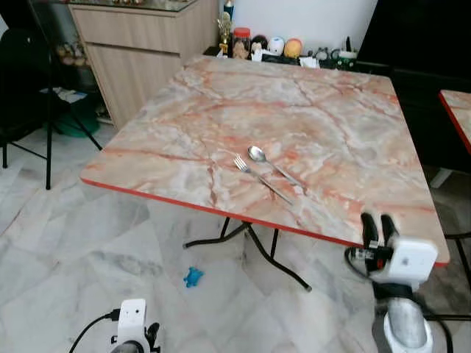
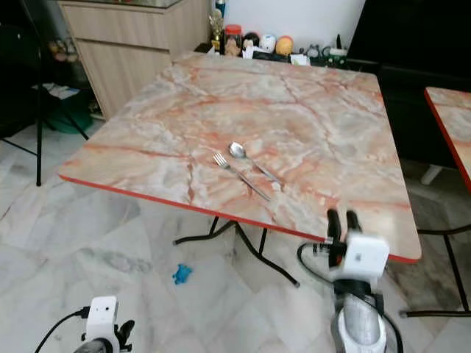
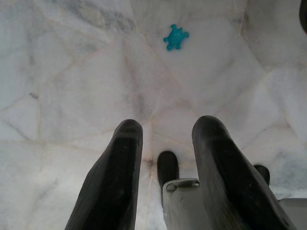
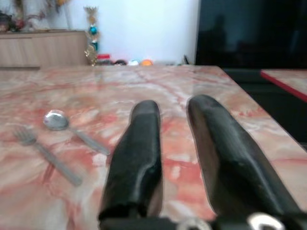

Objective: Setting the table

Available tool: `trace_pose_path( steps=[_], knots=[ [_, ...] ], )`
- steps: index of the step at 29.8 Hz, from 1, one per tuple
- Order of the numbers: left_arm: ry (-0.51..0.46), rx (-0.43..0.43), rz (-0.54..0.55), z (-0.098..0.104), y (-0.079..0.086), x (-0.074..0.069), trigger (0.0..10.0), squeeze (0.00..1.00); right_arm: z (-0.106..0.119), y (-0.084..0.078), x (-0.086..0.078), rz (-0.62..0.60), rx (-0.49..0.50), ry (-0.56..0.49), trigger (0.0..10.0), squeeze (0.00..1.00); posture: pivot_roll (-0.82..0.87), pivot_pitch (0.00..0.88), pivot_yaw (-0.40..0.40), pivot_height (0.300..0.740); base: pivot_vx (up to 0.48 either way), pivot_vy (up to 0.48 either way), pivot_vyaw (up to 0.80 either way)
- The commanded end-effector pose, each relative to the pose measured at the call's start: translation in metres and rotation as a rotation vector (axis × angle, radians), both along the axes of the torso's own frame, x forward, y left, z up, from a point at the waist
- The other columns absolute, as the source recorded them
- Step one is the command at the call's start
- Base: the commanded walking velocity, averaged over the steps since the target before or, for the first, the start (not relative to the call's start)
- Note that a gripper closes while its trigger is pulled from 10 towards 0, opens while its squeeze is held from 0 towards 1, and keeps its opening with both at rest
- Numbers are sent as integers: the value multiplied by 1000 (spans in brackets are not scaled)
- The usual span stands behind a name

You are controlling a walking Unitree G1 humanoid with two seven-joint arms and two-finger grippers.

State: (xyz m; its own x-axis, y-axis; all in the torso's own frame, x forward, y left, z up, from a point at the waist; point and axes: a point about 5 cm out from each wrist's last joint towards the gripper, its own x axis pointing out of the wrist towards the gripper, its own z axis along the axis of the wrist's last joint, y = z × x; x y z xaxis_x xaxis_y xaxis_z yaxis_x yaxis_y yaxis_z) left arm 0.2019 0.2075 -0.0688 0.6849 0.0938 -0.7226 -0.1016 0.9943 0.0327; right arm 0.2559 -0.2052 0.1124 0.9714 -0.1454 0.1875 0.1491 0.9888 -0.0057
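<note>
a: what's on the table (image 1: 324, 95)?

b: a pink-veined marble-look top with a red rim. a slim steel fork (image 1: 259, 179) lies at about seven o'clock from centre, tines toward eleven; a polished spoon (image 1: 271, 163) with an oval bowl is just beside it, parallel.

a: and below?

b: a small blue star-shaped toy (image 1: 193, 276) on pale marble tiles.

a: the arms?

b: left gripper (image 3: 165, 132) hangs over the floor, fingers parted, empty. right gripper (image 1: 377, 224) is at the table's five o'clock edge, fingers apart, grasping nothing.
</note>
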Motion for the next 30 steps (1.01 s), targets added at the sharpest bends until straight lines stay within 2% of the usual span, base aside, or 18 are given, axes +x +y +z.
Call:
trace_pose_path(
  steps=[1, 5, 8, 10, 20, 30],
  knots=[
    [10, 4, 6, -1, 0, -1, 10000, 0, -6, -4, 9, 3, 23, 60, 10000, 0, 24, 2, -13, 736, 0, 0, 0],
    [8, 4, 8, 0, 0, 0, 10000, 0, -2, -5, 25, 9, 37, 60, 10000, 0, 35, 3, -13, 736, 0, 0, 0],
    [6, 5, 12, 0, 1, 0, 10000, 0, 5, -3, 30, 24, 7, 45, 10000, 0, 33, 5, -9, 736, 0, 0, 375],
    [10, 8, 12, 0, 2, 0, 10000, 0, 9, -3, 33, 21, 24, 34, 10000, 0, 33, 5, -7, 736, 0, 0, 787],
    [15, 7, 13, -1, 2, -2, 10000, 0, 7, 4, 36, 45, 26, 42, 10000, 0, 37, 10, -3, 736, 0, 0, 800],
    [16, 1, 13, -1, 1, -2, 10000, 0, 8, 3, 40, 48, 35, 40, 10000, 0, 36, 12, -7, 736, 0, 0, 711]
  ],
)
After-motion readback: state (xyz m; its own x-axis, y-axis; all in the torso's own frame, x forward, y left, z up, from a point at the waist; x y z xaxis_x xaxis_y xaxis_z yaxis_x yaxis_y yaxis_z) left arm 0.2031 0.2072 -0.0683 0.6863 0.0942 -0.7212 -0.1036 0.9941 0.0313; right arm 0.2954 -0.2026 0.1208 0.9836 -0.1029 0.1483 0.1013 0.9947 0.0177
